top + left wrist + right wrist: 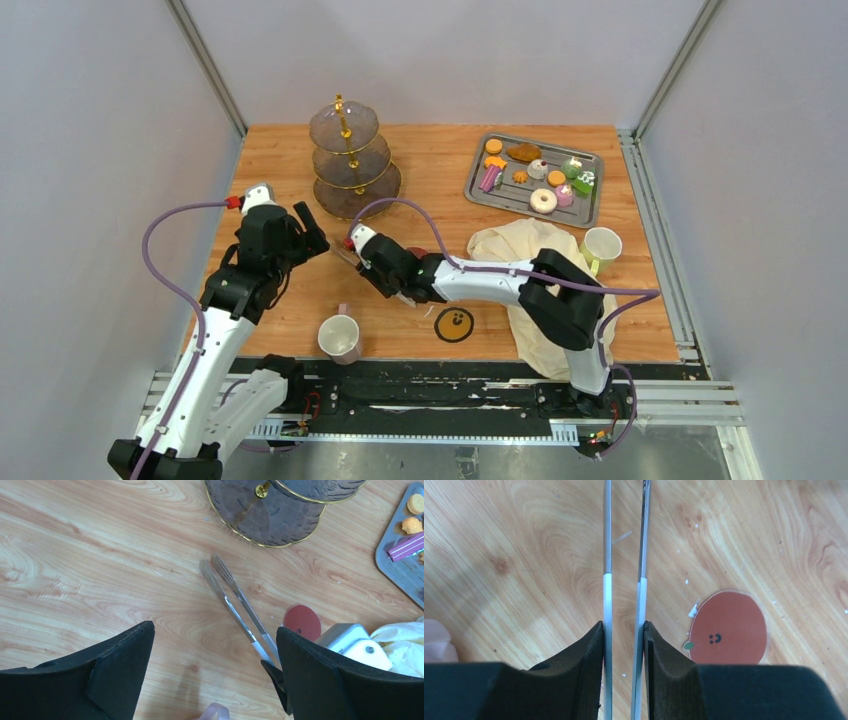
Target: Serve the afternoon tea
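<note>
My right gripper (624, 630) is shut on a metal fork and knife, one against each finger, low over the wooden table. In the top view it (375, 262) reaches left across the table's middle. The fork and knife (235, 605) point toward the three-tier smoky glass stand (350, 165). My left gripper (215, 630) hangs open just left of the fork and knife with nothing in it. The small cakes, a white donut (543, 200) and an orange macaron (494, 146) lie on the steel tray (480, 185). One pale mug (340, 338) stands near the front, another (600, 246) at the right.
A crumpled cream cloth (530, 260) lies under the right arm. A red round coaster (728, 627) sits beside the fork and knife, and an orange one (454, 324) lies near the front edge. The stand's bottom tier (270, 515) is just beyond the tips of the fork and knife.
</note>
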